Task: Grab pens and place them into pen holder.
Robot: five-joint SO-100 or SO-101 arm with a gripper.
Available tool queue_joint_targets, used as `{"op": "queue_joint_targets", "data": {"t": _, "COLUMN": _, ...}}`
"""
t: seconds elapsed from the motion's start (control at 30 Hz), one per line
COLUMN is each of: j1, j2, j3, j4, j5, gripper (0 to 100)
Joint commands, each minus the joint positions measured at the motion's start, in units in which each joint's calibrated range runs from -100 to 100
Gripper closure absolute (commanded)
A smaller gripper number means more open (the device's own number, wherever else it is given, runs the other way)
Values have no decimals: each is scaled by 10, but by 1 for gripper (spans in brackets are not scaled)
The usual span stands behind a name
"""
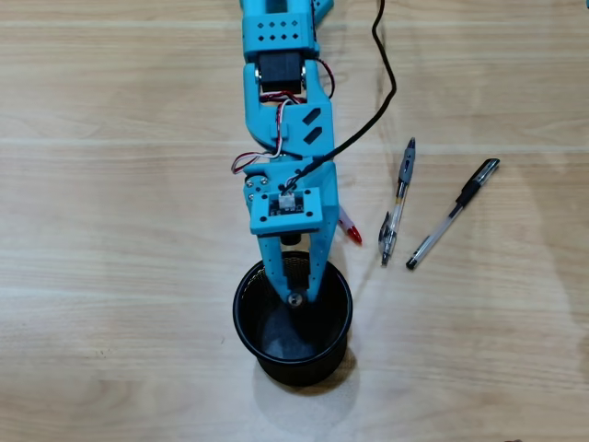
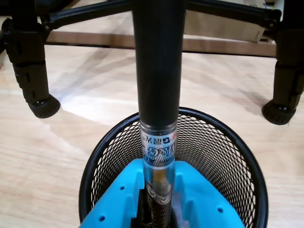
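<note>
My blue gripper [image 1: 293, 293] hangs over the round black mesh pen holder [image 1: 247, 322], its fingertips inside the rim. In the wrist view the gripper [image 2: 159, 209] is shut on a pen [image 2: 158, 71] with a black upper part and a clear amber barrel, pointing down into the pen holder [image 2: 247, 161]. On the table to the right lie three more pens. A red pen [image 1: 351, 231] shows only its tip beside the gripper. A grey-clear pen with a clip [image 1: 398, 201] and a clear stick pen with a black cap [image 1: 453, 214] lie further right.
A black cable [image 1: 386, 92] runs from the arm across the wooden table near the loose pens. In the wrist view, black stand legs [image 2: 31, 66] [image 2: 285, 71] rest on the table beyond the holder.
</note>
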State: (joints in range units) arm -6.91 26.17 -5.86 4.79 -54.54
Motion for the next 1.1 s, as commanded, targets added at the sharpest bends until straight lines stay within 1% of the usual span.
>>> {"op": "queue_joint_targets", "data": {"t": 0.0, "j1": -3, "j2": -15, "j3": 1, "j4": -11, "j5": -2, "gripper": 93}}
{"op": "queue_joint_targets", "data": {"t": 0.07, "j1": -5, "j2": -15, "j3": 1, "j4": -11, "j5": -2, "gripper": 88}}
{"op": "queue_joint_targets", "data": {"t": 0.13, "j1": -6, "j2": -16, "j3": 0, "j4": -11, "j5": -2, "gripper": 86}}
{"op": "queue_joint_targets", "data": {"t": 0.33, "j1": -6, "j2": -22, "j3": -7, "j4": -11, "j5": 0, "gripper": 86}}
{"op": "queue_joint_targets", "data": {"t": 0.5, "j1": -5, "j2": -82, "j3": 17, "j4": 15, "j5": 3, "gripper": 86}}
{"op": "queue_joint_targets", "data": {"t": 0.6, "j1": -5, "j2": -134, "j3": 31, "j4": 100, "j5": 5, "gripper": 87}}
{"op": "queue_joint_targets", "data": {"t": 0.77, "j1": 6, "j2": -209, "j3": 10, "j4": 302, "j5": 49, "gripper": 98}}
{"op": "queue_joint_targets", "data": {"t": 0.9, "j1": 17, "j2": -256, "j3": -22, "j4": 483, "j5": 61, "gripper": 98}}
{"op": "queue_joint_targets", "data": {"t": 1.07, "j1": 18, "j2": -301, "j3": -86, "j4": 661, "j5": 104, "gripper": 98}}
